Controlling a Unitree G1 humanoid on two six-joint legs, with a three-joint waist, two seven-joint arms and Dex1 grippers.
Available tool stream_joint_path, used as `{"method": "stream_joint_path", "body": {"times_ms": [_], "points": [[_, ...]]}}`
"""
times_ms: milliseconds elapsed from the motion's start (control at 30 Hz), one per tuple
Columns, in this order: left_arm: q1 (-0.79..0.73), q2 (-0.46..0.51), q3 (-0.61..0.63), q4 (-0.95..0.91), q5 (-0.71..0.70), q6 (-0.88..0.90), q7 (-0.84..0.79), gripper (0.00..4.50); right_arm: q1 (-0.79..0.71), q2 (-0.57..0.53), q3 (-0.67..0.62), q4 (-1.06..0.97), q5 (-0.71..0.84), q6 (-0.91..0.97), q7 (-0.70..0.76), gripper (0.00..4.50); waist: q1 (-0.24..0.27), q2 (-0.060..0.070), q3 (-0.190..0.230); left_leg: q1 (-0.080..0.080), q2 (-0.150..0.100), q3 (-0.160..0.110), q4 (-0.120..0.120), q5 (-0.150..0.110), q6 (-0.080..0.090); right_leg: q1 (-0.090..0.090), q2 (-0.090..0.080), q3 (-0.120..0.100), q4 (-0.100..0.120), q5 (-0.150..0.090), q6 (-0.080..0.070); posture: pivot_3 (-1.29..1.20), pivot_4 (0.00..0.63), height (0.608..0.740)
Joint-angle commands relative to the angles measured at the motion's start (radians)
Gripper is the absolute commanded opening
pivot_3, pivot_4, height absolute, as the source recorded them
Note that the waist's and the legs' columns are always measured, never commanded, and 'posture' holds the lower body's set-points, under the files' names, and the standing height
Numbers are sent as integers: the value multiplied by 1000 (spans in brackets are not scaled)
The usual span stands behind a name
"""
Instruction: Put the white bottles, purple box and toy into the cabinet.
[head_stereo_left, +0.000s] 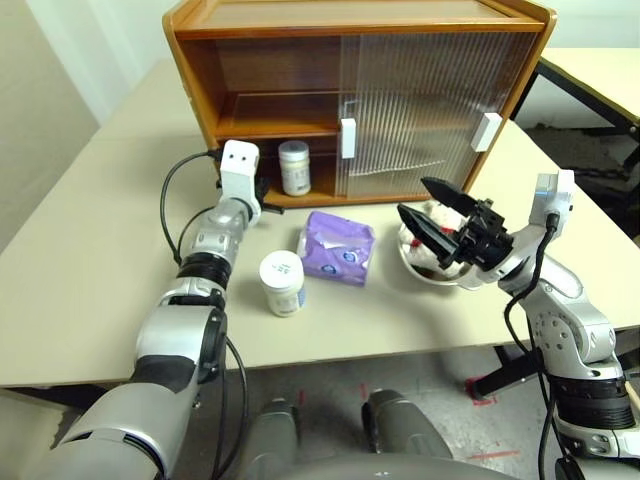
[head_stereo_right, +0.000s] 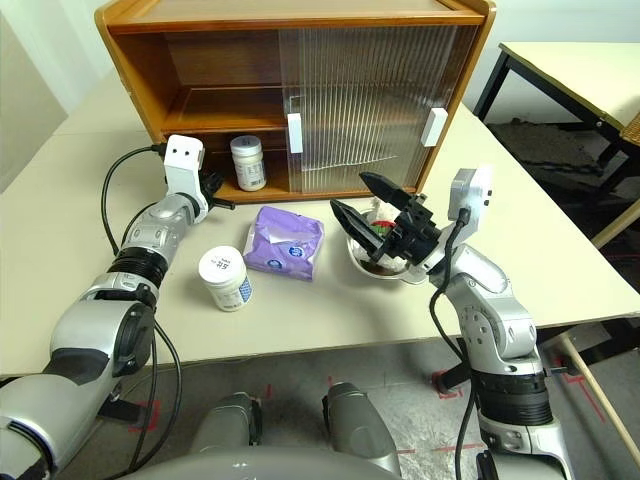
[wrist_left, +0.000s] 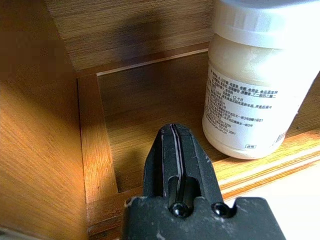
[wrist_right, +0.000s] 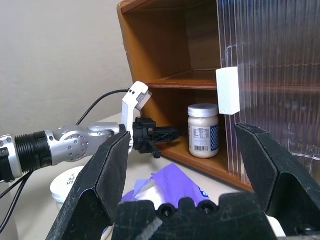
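Both grippers are black, with two pointed fingers each. On the left gripper (wrist_left: 179, 165) the fingers are pressed together with nothing between them; it sits at the open left side of the cabinet's (head_stereo_left: 250, 30) lower shelf, just beside one white bottle (head_stereo_left: 294, 167) and not touching it. This bottle stands upright on the shelf: a squat, smooth plastic jar with a wide screw lid and a printed label.

A second bottle (head_stereo_left: 282, 284) of the same shape stands upright on the table (head_stereo_left: 90, 290), near the left forearm. Just beside it lies the purple box (head_stereo_left: 337, 249), a soft, slightly crumpled pack with a white patch. To its right the toy (head_stereo_left: 437, 213), white plush, lies in a shiny metal dish (head_stereo_left: 425, 272) and is mostly hidden.

On the cabinet, of orange-brown smooth wood, ribbed translucent doors with white block handles cover the right side.

Over the dish hangs the right gripper (head_stereo_left: 432, 207), fingers spread wide and empty, pointing left and a little upward. The left arm is stretched forward, almost level.
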Motion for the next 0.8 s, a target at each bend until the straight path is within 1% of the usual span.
{"method": "stream_joint_path", "body": {"times_ms": [33, 367, 500, 633, 800], "points": [[11, -16, -19, -39, 5, 20, -20, 37, -8, -5, -15, 18, 2, -20, 9, 4500, -2, 0, 0, 0, 0, 0, 0, 0, 0, 0, 0, 0, 0, 0, 0, -84, 0, 740], [16, -7, -32, -84, 13, 56, -27, 37, -17, 11, -5, 46, -3, -40, 25, 4500, -2, 0, 0, 0, 0, -1, -1, 0, 0, 1, 0, 0, -4, 0, 1, -73, 0, 740], [68, -15, -45, -178, 13, 90, -24, 37, -32, 15, -6, 67, -2, -53, 32, 4500, -3, 0, 0, -1, 0, -1, -2, 0, 0, 1, 0, 0, -5, 1, 1, -70, 0, 740], [97, -11, -33, -240, -3, 122, -18, 37, -40, 35, -9, 79, 12, -55, 31, 4500, -10, 0, 0, -1, 0, -1, -5, 2, 3, 1, 0, 1, -8, 1, 1, -56, 0, 740], [80, 14, -24, -256, -1, 146, -2, 37, -50, 51, 0, 102, 4, -65, 41, 4500, -11, 0, 0, 0, 0, -2, -14, 3, 5, -2, 1, 2, -11, 1, 1, -35, 0, 740]]}}
